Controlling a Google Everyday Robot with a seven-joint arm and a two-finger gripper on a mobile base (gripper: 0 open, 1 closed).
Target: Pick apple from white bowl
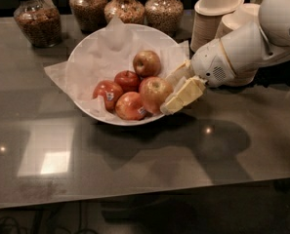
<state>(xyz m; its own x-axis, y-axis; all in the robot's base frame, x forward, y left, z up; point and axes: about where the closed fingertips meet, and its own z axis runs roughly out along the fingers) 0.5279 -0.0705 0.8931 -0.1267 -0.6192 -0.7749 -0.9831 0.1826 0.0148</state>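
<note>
The white bowl [86, 57], wide and lined with crinkled white paper, stands on the dark table and holds several apples. The apple [153, 92], the largest, dull red with yellow-green, lies at the bowl's right front. My gripper [173, 90] reaches in over the bowl's right rim from the right. Its pale fingers [183, 95] stand on either side of the apple's right half and touch it. The apple still rests in the bowl. A smaller yellow-red apple [146, 63] lies behind it. Deeper red apples with stickers [108, 93] lie to its left.
Glass jars of grain [37, 18] line the table's back edge. Stacks of beige disposable bowls [214, 14] stand at the back right, just behind my white arm [247, 48]. The dark glossy tabletop [134, 169] stretches toward the front edge.
</note>
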